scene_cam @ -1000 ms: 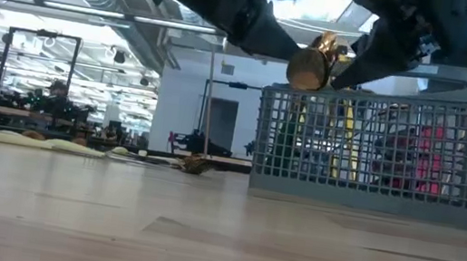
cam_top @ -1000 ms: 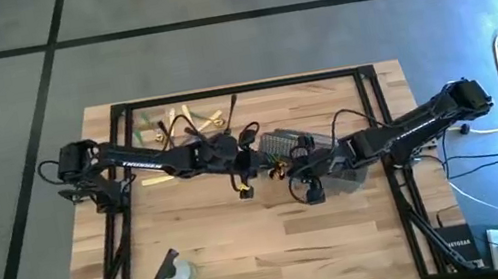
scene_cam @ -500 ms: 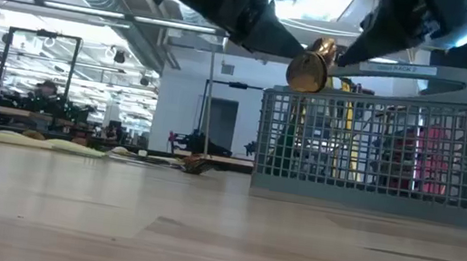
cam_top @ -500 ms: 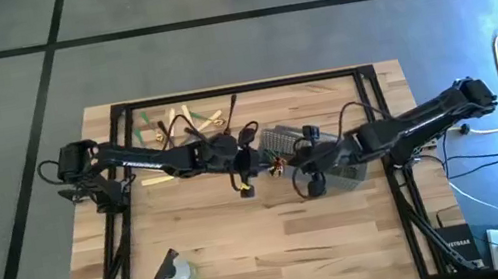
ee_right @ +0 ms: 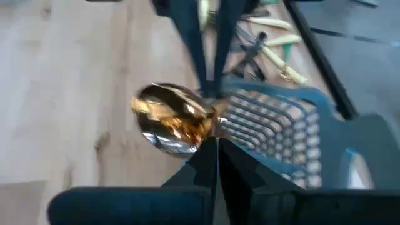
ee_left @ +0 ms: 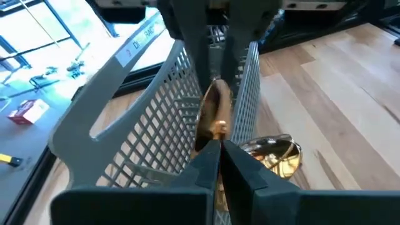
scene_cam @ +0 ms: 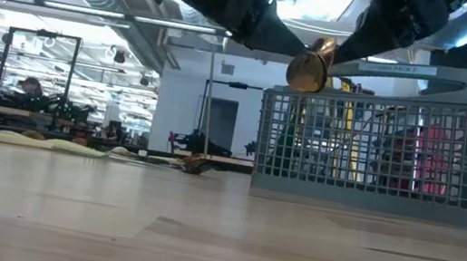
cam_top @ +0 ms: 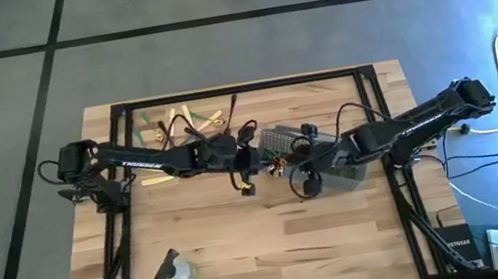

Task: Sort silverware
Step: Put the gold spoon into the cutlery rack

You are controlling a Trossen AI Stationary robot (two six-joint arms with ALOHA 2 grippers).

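A gold spoon [scene_cam: 307,69] hangs in the air beside the left end of the grey wire-mesh basket [scene_cam: 387,143], about level with its rim. My left gripper [ee_left: 215,150] reaches it from the table's left and my right gripper [ee_right: 215,147] from the right; both are shut on it. Their fingertips meet almost tip to tip, seen from above as left gripper [cam_top: 271,162] and right gripper [cam_top: 288,164]. More silverware, tan, green and black [cam_top: 177,123], lies flat on the table's far left part. My left gripper pinches the gold spoon between its two fingers at a slim gold part [ee_left: 214,128] beside the bowl [ee_left: 275,156]. The fingers slant down from the table's left. The spoon is lifted clear of the table. My right gripper pinches the spoon at its neck [ee_right: 219,124], right where the bowl [ee_right: 175,119] ends. Its fingers slant down from the table's right, opposite the left fingers [ee_right: 195,37]. The bowl sticks out sideways from the pinch, clear of table and basket.
The basket [cam_top: 317,153] stands right of the table's middle with nothing inside. A small clear bottle [cam_top: 176,270] lies near the front left. One tan utensil [cam_top: 155,181] lies under the left arm. Black frame rails [cam_top: 240,88] run along the table's edges.
My right gripper has shifted a little toward the table's left, staying at the spoon. The spoon and my left gripper have kept their place.
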